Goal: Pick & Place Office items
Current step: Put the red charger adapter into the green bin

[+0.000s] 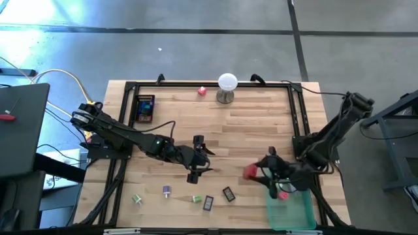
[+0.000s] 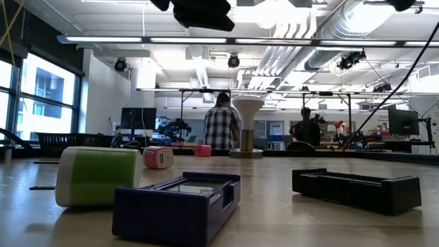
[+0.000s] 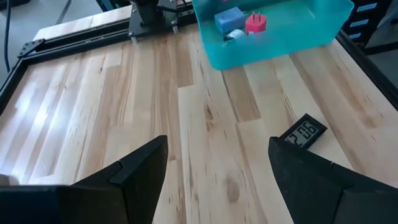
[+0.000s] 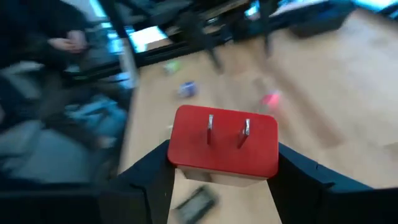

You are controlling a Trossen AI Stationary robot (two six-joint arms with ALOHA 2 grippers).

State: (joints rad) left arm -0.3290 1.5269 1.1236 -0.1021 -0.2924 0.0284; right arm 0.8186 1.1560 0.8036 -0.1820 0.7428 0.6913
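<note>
My right gripper (image 1: 256, 172) is shut on a red block (image 1: 250, 172) with two metal prongs, just left of the teal bin (image 1: 292, 210). My left gripper (image 1: 201, 158) hovers open over bare wood at the table's middle. Loose office items lie near the front edge: two green pieces (image 1: 137, 199) (image 1: 196, 198), a purple one (image 1: 166, 190) and two black ones (image 1: 208, 203) (image 1: 228, 194). A pink piece (image 1: 202, 91) lies by the far rail. The bin (image 3: 273, 43) holds a blue (image 3: 228, 18) and a pink piece (image 3: 255, 23). My right gripper (image 4: 224, 160) pinches the red block by two opposite side faces (image 4: 180, 149), one finger (image 4: 146, 180) on each side. The pronged face (image 4: 227, 134) is turned toward the wrist camera. The fingers reach toward the table's left, and the block is held clear of the wood.
A white ball on a metal stand (image 1: 226, 86) stands at the far middle, and a black device with a coloured screen (image 1: 145, 108) lies far left. A black rail frame (image 1: 297, 111) borders the table. People stand in the room behind (image 2: 223, 127). Open wood lies between the arms.
</note>
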